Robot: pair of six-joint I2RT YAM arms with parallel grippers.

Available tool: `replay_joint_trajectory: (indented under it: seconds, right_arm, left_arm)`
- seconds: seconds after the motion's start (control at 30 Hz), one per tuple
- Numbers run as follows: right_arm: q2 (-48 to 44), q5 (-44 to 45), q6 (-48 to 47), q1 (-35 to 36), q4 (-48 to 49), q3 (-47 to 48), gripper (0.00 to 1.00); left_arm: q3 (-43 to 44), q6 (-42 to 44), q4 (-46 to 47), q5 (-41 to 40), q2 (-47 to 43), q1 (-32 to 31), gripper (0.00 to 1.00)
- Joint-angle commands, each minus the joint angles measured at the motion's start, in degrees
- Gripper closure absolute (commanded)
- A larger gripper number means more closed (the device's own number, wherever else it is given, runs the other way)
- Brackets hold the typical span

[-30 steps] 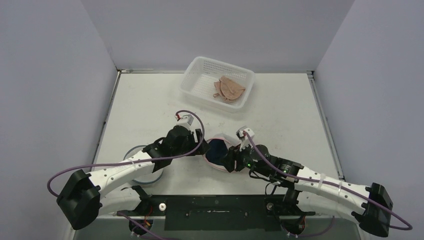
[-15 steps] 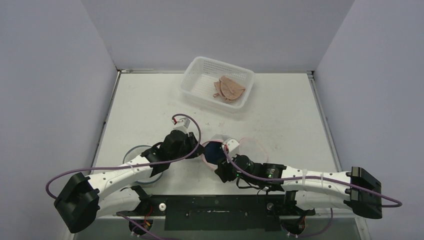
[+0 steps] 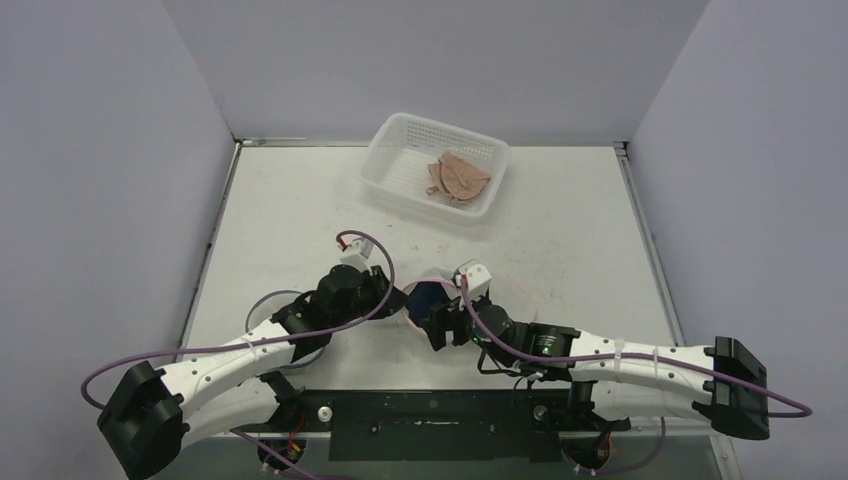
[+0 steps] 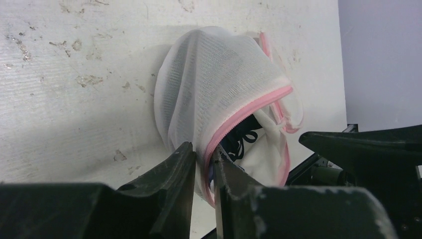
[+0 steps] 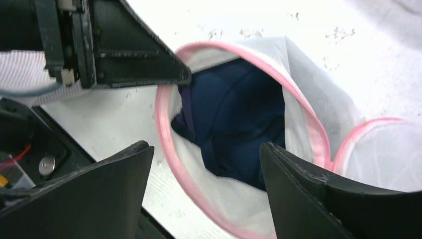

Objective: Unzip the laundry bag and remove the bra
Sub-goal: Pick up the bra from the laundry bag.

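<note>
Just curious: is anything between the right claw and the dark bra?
Nothing visible. The laundry bag gapes open, the left gripper pinching its pink rim, and the navy bra shows bare below the open right gripper.

You have the left gripper (image 3: 397, 297) at the left edge of the bag (image 3: 432, 276), and the right gripper (image 3: 440, 325) at its near side. The pink-rimmed mouth faces up, a dark blue bra (image 3: 428, 300) showing inside. Well behind on the table (image 3: 300, 220), a basket (image 3: 385, 170) holds a tan garment (image 3: 458, 176)
</note>
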Motion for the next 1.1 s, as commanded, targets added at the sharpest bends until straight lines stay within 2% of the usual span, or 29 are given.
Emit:
replay_joint_trajectory:
  seconds: [0.0, 0.27, 0.33, 0.47, 0.6, 0.87, 0.9, 0.97, 1.07]
  right_arm:
    - [5.5, 5.4, -1.1, 0.3, 2.4, 6.3, 0.21]
    - [11.0, 5.8, -0.1, 0.3, 4.4, 7.8, 0.24]
    - [11.1, 6.0, 0.1, 0.2, 4.5, 7.8, 0.24]
    - [11.1, 6.5, 0.7, 0.1, 4.3, 7.3, 0.25]
    - [12.4, 5.3, 1.2, 0.0, 4.9, 7.6, 0.25]
    - [18.5, 3.4, 1.9, 0.1, 8.2, 10.0, 0.27]
    - [19.2, 3.3, 1.9, 0.1, 8.4, 10.4, 0.28]
    - [20.1, 3.4, 2.1, 0.2, 8.9, 11.0, 0.29]
    - [21.2, 3.7, 2.1, 0.2, 9.1, 11.5, 0.32]
  left_arm:
    - [-0.4, -0.1, 0.9, 0.3, -3.5, -0.1, 0.79]
    - [-1.5, -0.4, 0.6, 0.2, -4.2, -0.1, 0.76]
    - [-1.9, -0.3, 0.6, 0.0, -4.1, 0.0, 0.81]
    - [-1.7, 1.0, -2.5, -1.9, -4.0, -0.2, 1.00]
    - [-1.7, 1.1, -4.9, -4.2, -4.8, -0.3, 1.00]
    - [-3.2, 0.1, -2.1, -1.6, -6.4, -0.3, 1.00]
    - [-3.2, -0.1, -2.0, -1.2, -6.6, -0.3, 0.93]
    - [-3.5, -0.3, -2.1, -1.2, -7.2, -0.3, 0.90]
    - [-4.0, -0.3, -2.6, -1.6, -7.8, -0.3, 0.95]
